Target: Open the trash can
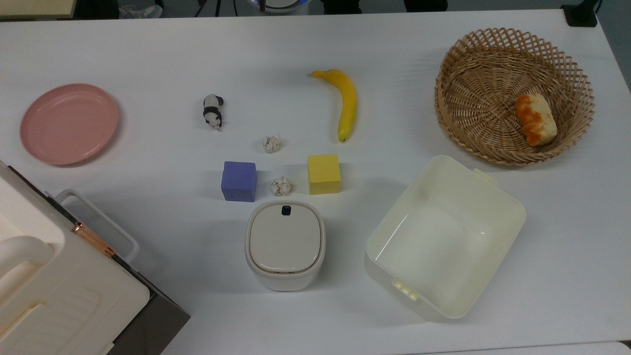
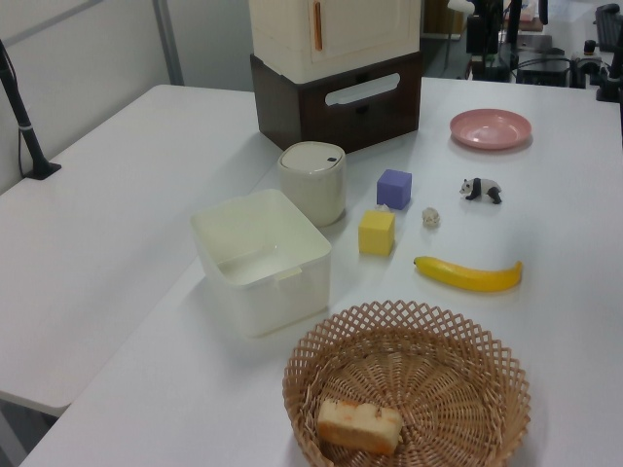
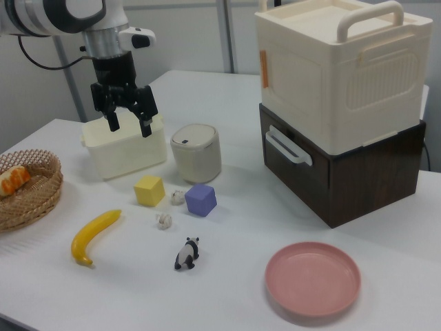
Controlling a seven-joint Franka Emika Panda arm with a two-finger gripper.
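Near the table's (image 1: 148,39) front edge in the top view, about midway along it, stands the trash can (image 1: 285,245), lid flat and shut, dark button (image 1: 286,210) at the lid edge facing the table's middle. Just beyond that edge: purple cube (image 1: 239,181), crumpled paper ball (image 1: 281,186), yellow cube (image 1: 324,173) in a row, none touching the can. Second paper ball (image 1: 271,144) farther in; panda figurine (image 1: 213,111) and banana (image 1: 345,101) beyond. Cream tub (image 1: 443,236) sits beside the can on the top view's right, a bare strip of table between them. Stacked white case on dark box (image 1: 54,276) fills the front left corner in the top view, apart from the can. Pink plate (image 1: 69,123) near the top view's left edge; wicker basket (image 1: 512,93) with a piece of bread (image 1: 536,119) near the far right corner.

In the right view the gripper (image 3: 127,124) hangs in front of the tub, fingers spread and holding nothing, up and to the right view's left of the can, open air between.
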